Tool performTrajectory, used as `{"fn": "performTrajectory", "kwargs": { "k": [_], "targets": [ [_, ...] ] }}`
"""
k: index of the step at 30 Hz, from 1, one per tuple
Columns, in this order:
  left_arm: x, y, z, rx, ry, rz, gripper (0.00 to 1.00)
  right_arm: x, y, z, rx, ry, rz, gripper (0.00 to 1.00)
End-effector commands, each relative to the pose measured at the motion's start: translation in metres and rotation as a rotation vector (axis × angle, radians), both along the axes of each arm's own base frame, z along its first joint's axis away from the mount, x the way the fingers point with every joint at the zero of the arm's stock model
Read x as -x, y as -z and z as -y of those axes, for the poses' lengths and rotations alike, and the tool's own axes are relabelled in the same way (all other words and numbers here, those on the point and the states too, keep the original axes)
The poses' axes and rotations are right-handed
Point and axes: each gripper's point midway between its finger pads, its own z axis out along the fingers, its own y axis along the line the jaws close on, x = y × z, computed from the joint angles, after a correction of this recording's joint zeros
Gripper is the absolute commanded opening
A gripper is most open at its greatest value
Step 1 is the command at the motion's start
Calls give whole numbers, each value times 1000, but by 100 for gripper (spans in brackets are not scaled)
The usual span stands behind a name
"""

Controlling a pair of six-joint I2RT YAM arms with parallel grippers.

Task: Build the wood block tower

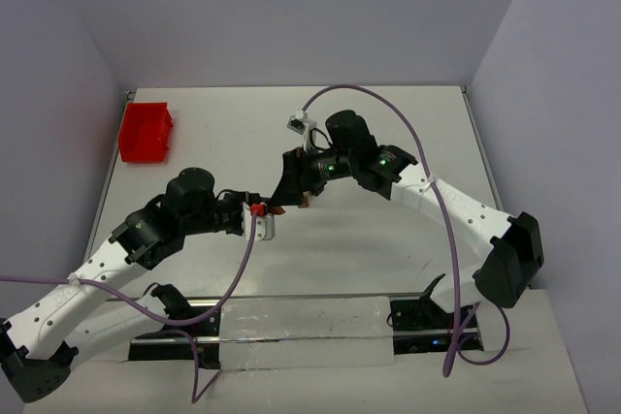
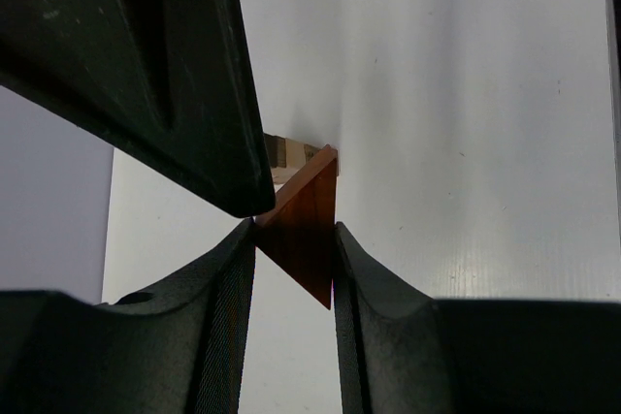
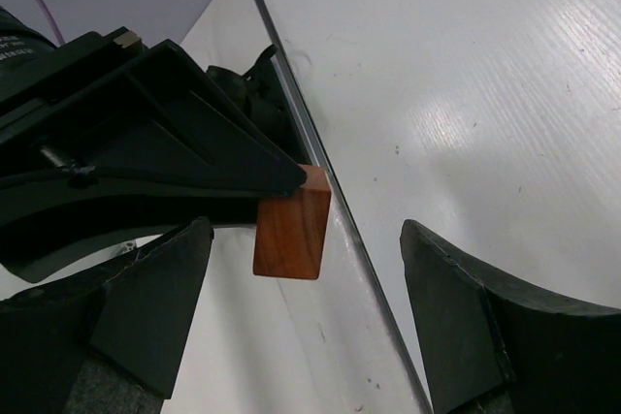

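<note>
Grip on the reddish-brown triangular wooden wedge [image 2: 305, 206] by your left gripper [image 2: 294, 230].
Your left gripper was clenched on the wedge, one finger pressed to each side, near the middle of the white table [image 1: 369, 249]. Your right gripper [image 3: 306, 239] stood spread around that same piece, with a gap between the wood and each of its fingers [image 3: 155, 288], so it grasped nothing. A tan wooden sliver [image 2: 288, 152] showed just behind the wedge in the left wrist view; you could not have told what it was. The red plastic bin [image 1: 146, 131] sat well apart, at the table's far left corner.
</note>
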Motion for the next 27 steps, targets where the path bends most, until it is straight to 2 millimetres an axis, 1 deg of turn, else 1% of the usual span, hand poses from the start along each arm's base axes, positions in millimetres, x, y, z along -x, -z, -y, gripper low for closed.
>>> {"fn": "performTrajectory", "kwargs": {
  "k": [1,8,12,15,18,22,27],
  "targets": [
    [2,-37,12,97,34,45,0,-7,-21,-14,-65,-21,53,84],
    [2,-41,12,110,37,59,0,1,-10,-18,-71,-61,6,80],
    [2,-40,13,112,38,59,0,5,-13,-20,-89,-77,-4,73],
    [2,-40,13,112,39,63,0,9,-16,-21,-106,-97,-21,64],
    [1,-39,13,113,34,61,0,11,-17,-22,-115,-115,-33,57],
    [-1,-41,12,123,20,70,0,15,-14,-23,-117,-133,-54,51],
    [-3,-44,12,135,6,78,0,18,-10,-23,-111,-146,-71,49]
  ]
}}
